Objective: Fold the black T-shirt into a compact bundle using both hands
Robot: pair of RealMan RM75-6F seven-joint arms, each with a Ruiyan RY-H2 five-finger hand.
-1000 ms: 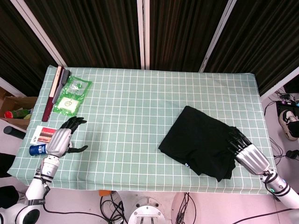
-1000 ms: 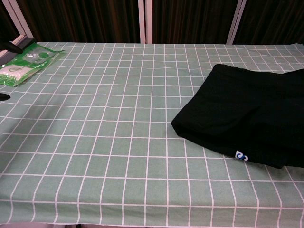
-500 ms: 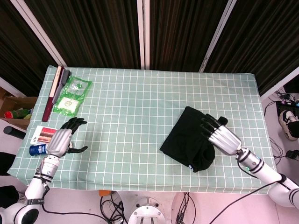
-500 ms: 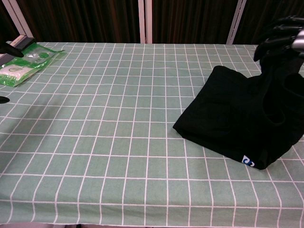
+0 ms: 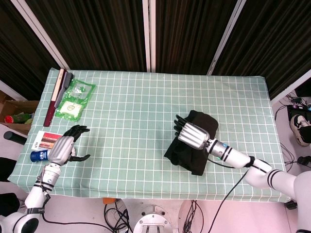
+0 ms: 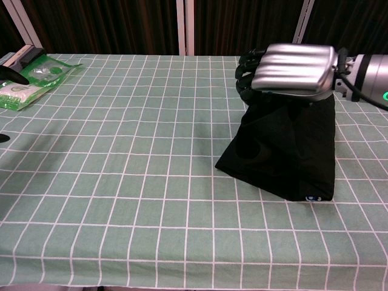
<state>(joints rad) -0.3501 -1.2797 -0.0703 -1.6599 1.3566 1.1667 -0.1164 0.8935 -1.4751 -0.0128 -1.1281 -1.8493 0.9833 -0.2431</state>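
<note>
Black T-shirt (image 5: pixel 192 145): one item, lying right of centre on the checked counter (image 5: pixel 131 121), nearer its front edge. We record it as partly folded. The cloth is already gathered into a narrow, layered heap, and one portion hangs lifted above the rest, draping down in a loose tent in the chest view.

Right hand (image 5: pixel 191 133): raised over the shirt, back of the hand upward, fingers curled onto the lifted fabric and holding it. We judge it to be carrying a fold across toward the left edge of the garment.

Left hand (image 5: pixel 64 148): well apart from the shirt, near the front left corner of the counter, fingers loosely spread and holding nothing. It takes no part in the fold.

Progress, as we judge it: the bulk is reduced, but the raised flap must be laid down and pressed flat, and the bundle likely needs a final tidy with both hands.

Other entries: green packets (image 5: pixel 74 99) and a long dark red case (image 5: pixel 54 97) at the far left; a small card (image 5: pixel 43 141) and a blue object (image 5: pixel 37 156) beside the left hand.
</note>
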